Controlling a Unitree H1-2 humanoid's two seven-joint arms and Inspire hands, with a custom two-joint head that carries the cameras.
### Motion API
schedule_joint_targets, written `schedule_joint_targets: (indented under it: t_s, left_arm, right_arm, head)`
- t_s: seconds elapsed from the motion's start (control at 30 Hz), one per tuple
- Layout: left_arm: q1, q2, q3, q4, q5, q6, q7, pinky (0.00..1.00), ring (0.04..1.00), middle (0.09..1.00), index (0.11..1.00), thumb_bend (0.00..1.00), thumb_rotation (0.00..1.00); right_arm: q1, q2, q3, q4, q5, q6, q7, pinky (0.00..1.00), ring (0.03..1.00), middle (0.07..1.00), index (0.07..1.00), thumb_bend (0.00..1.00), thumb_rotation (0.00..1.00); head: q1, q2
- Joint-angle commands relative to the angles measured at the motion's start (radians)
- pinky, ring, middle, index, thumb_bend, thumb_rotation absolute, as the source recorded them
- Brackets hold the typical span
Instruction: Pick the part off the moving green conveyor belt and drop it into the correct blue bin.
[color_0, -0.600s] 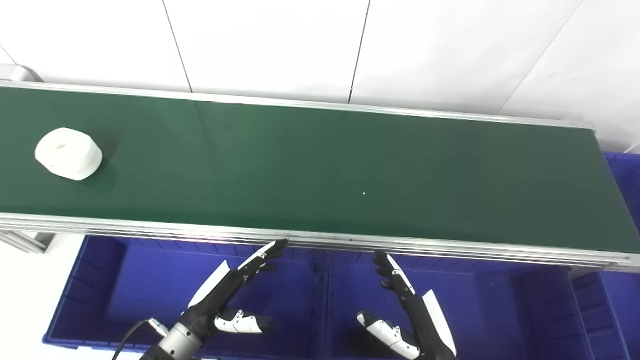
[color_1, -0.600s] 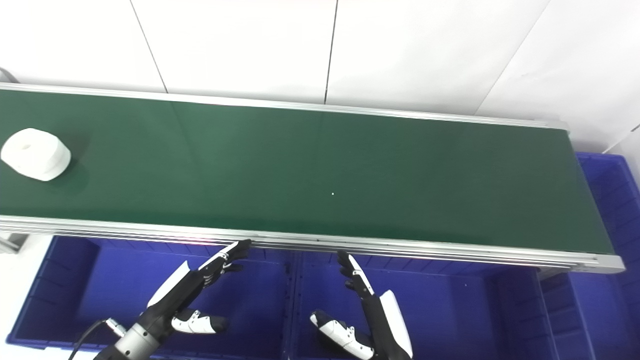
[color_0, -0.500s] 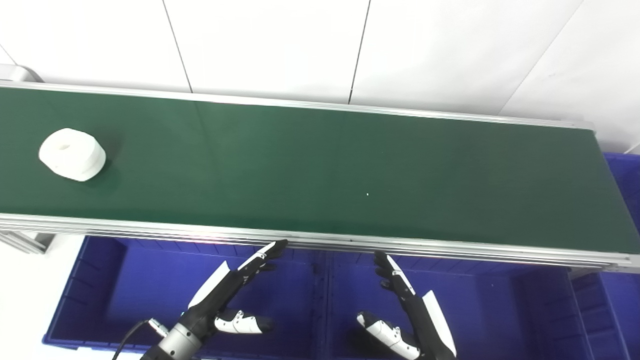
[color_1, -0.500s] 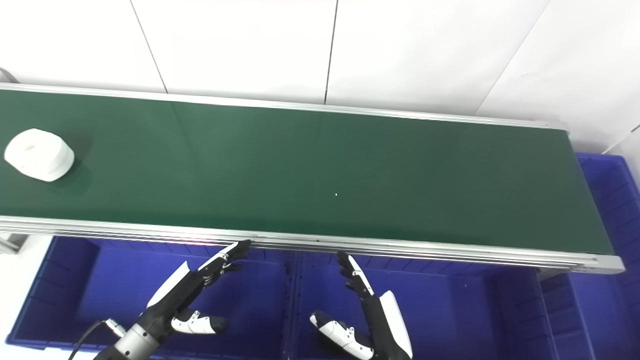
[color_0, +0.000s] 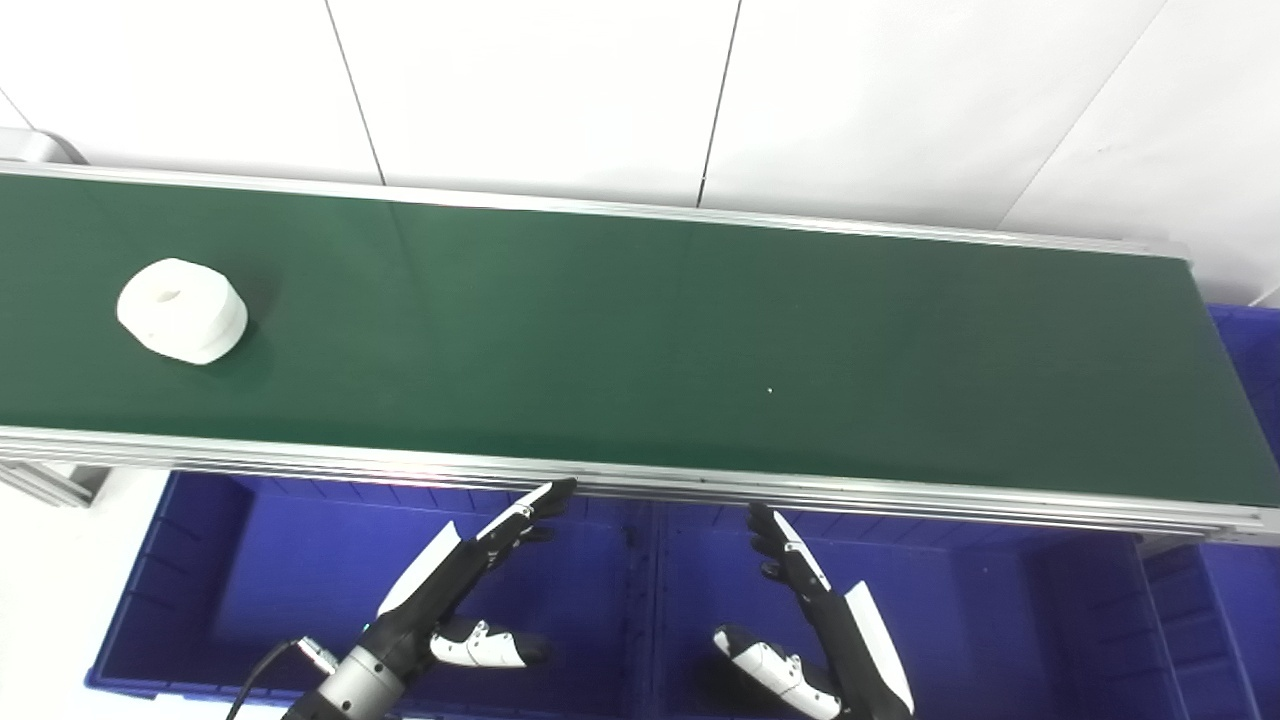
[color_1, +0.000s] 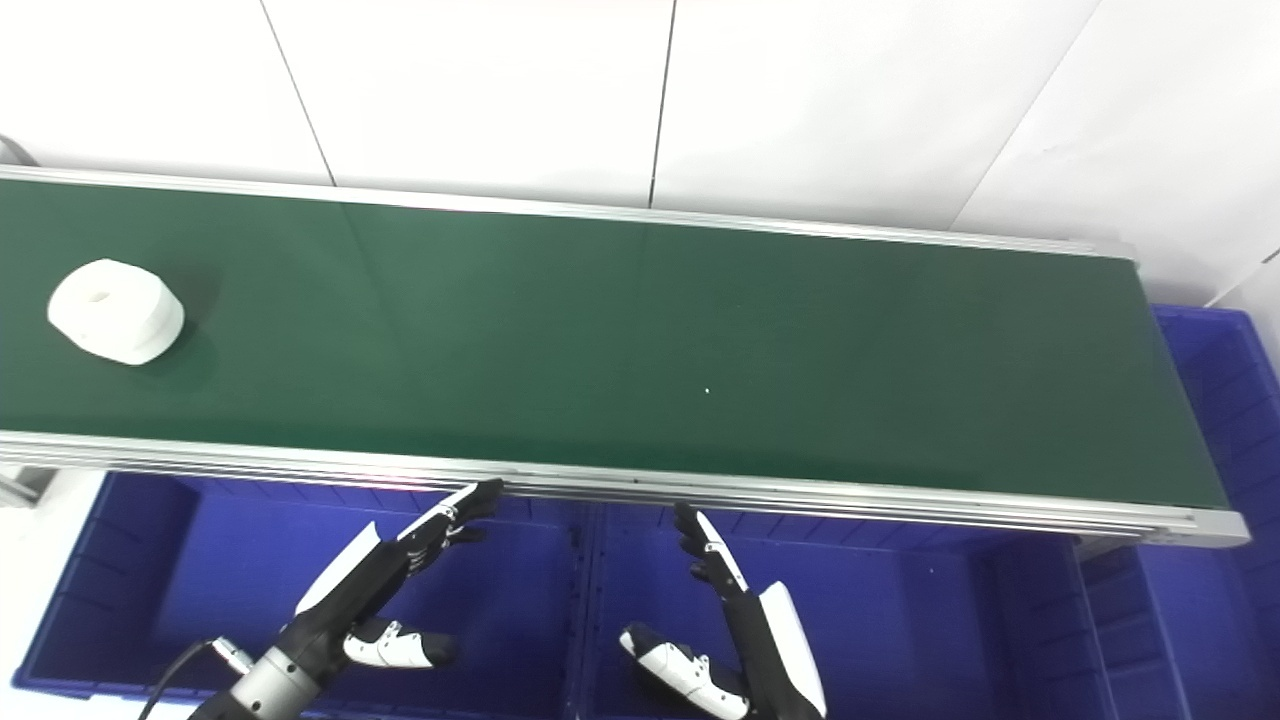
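A white round part (color_0: 182, 324) with a hole in its top lies on the green conveyor belt (color_0: 640, 340) near the belt's left end; it also shows in the right eye view (color_1: 116, 325). My left hand (color_0: 455, 580) is open and empty, held over the left blue bin (color_0: 290, 570) below the belt's near edge. My right hand (color_0: 815, 625) is open and empty over the middle blue bin (color_0: 980, 610). Both hands are far to the right of the part and lower than the belt.
The belt has aluminium rails (color_0: 800, 492) along its near and far edges. A third blue bin (color_0: 1245, 350) stands past the belt's right end. A white panelled wall (color_0: 640, 90) rises behind the belt. A small white speck (color_0: 769, 390) rides on the belt.
The white part and the speck have moved to the right along the belt. Both hands have stayed where they were.
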Motion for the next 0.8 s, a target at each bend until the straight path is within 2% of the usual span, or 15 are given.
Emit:
schedule_joint_targets:
  t_s: [0.0, 0.03, 0.07, 0.13, 0.27, 0.57, 0.77]
  left_arm:
    - [-0.005, -0.010, -0.005, -0.001, -0.015, -0.038, 0.004, 0.88, 0.933, 0.949, 0.930, 0.89, 0.70]
    - [-0.006, -0.015, -0.008, 0.006, -0.015, -0.038, 0.004, 0.89, 0.940, 0.948, 0.923, 0.89, 0.69]
    - [-0.007, -0.018, -0.011, 0.011, -0.011, -0.038, 0.007, 0.90, 0.947, 0.947, 0.919, 0.90, 0.68]
    - [-0.009, -0.024, -0.017, 0.020, 0.000, -0.038, 0.017, 0.90, 0.947, 0.941, 0.912, 0.91, 0.68]
    - [-0.017, -0.028, -0.031, 0.034, 0.001, -0.038, 0.027, 0.84, 0.913, 0.927, 0.897, 0.89, 0.65]
    - [-0.031, -0.019, -0.051, 0.049, 0.014, -0.038, 0.054, 0.80, 0.889, 0.916, 0.886, 0.89, 0.65]
    - [-0.039, -0.020, -0.052, 0.058, -0.001, -0.038, 0.055, 0.77, 0.875, 0.916, 0.882, 0.89, 0.66]
  right_arm:
    - [0.007, -0.015, -0.009, -0.009, 0.020, -0.054, -0.004, 0.88, 0.917, 0.936, 0.965, 0.67, 0.77]
    - [0.005, -0.020, -0.012, 0.002, 0.025, -0.065, -0.008, 0.88, 0.918, 0.938, 0.967, 0.67, 0.78]
    - [0.005, -0.023, -0.014, 0.007, 0.027, -0.067, -0.009, 0.88, 0.923, 0.941, 0.969, 0.66, 0.78]
    - [0.006, -0.029, -0.017, 0.011, 0.026, -0.065, -0.011, 0.91, 0.941, 0.951, 0.977, 0.65, 0.80]
    - [0.011, -0.032, -0.021, 0.003, 0.031, -0.038, -0.003, 0.96, 0.970, 0.970, 0.991, 0.61, 0.81]
    - [-0.004, -0.035, -0.024, 0.037, 0.043, -0.065, -0.010, 0.99, 0.980, 0.979, 0.997, 0.52, 0.78]
    - [-0.016, -0.032, -0.025, 0.050, 0.041, -0.057, -0.011, 0.99, 0.980, 0.974, 0.993, 0.52, 0.77]
  head:
    - [0.087, -0.030]
    - [0.129, -0.049]
    - [0.129, -0.049]
    - [0.173, -0.079]
    - [0.203, -0.106]
    - [0.188, -0.122]
    - [0.176, -0.132]
